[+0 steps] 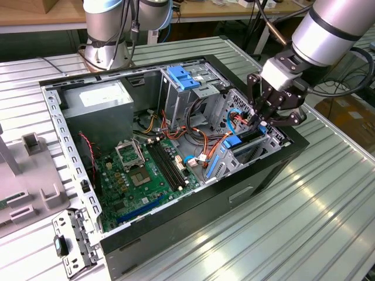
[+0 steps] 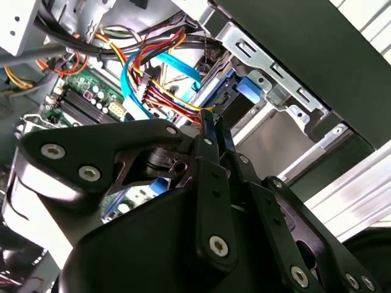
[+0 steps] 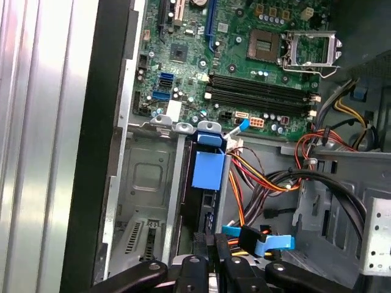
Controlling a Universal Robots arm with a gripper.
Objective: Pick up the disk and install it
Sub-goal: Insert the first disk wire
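Disk (image 3: 206,183) edge-on in case bay, just beneath fingers (image 3: 215,256).

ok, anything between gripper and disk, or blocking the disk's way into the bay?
Nothing visible. The disk already stands edge-on in the bay slot, with the gripper right at its near end. The cables run close beside the slot, not across it.
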